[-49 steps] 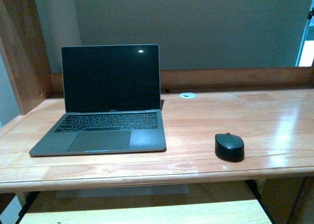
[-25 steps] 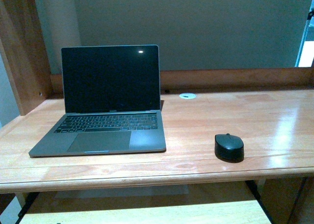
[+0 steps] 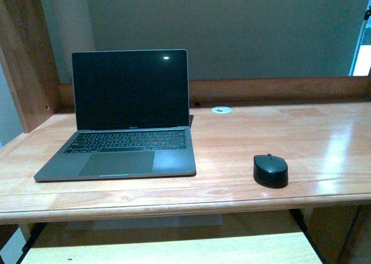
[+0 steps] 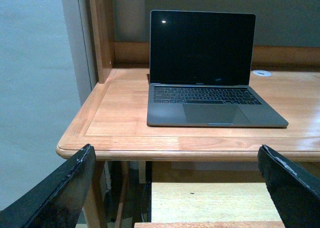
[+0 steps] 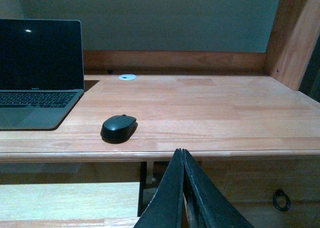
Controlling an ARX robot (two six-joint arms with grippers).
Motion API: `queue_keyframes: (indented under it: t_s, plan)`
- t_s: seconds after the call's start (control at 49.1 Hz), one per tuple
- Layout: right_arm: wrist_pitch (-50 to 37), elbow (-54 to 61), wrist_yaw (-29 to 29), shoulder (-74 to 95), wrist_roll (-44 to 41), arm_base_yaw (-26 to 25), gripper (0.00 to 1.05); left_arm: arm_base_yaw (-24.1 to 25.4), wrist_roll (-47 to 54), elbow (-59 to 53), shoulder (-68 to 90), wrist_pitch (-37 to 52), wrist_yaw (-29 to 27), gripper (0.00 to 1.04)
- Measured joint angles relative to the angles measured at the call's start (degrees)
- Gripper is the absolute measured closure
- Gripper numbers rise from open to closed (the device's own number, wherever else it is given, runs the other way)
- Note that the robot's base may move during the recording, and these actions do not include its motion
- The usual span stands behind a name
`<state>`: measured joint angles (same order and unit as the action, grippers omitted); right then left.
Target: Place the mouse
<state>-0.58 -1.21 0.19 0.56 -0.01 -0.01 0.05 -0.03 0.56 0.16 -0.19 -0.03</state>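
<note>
Front view: the mouse (image 3: 271, 170) sits on the wooden worktop (image 3: 278, 134) near its front edge, right of the open laptop (image 3: 124, 119) and apart from it. Left wrist view: my left gripper (image 4: 175, 188) hangs spread wide, empty, before the worktop's near-left corner. Right wrist view: my right gripper (image 5: 183, 155) is pressed closed, empty, short of the mouse.

A: Where does the front view look from?
B: Straight at the desk (image 3: 243, 131), slightly above its top.
A: The wrist views?
B: Lower, before its near edge. Left frames the laptop (image 4: 210, 83); right faces the mouse (image 5: 119, 127). All share the laptop.
</note>
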Motion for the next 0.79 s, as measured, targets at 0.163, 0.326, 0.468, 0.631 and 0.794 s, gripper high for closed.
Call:
queue_keyframes:
  t_s: [0.163, 0.326, 0.468, 0.631, 0.794]
  plan:
    - [0.0, 0.0, 0.0, 0.0, 0.0, 0.0, 0.84, 0.0, 0.0, 0.0, 0.0, 0.0, 0.0, 0.07]
    - [0.0, 0.0, 0.0, 0.0, 0.0, 0.0, 0.59, 0.0, 0.0, 0.0, 0.0, 0.0, 0.0, 0.07]
    - [0.0, 0.0, 0.0, 0.0, 0.0, 0.0, 0.35, 0.0, 0.0, 0.0, 0.0, 0.0, 0.0, 0.07]
    - [0.0, 0.0, 0.0, 0.0, 0.0, 0.0, 0.06, 0.0, 0.0, 0.0, 0.0, 0.0, 0.0, 0.07]
    - [0.0, 0.0, 0.0, 0.0, 0.0, 0.0, 0.07, 0.0, 0.0, 0.0, 0.0, 0.0, 0.0, 0.07]
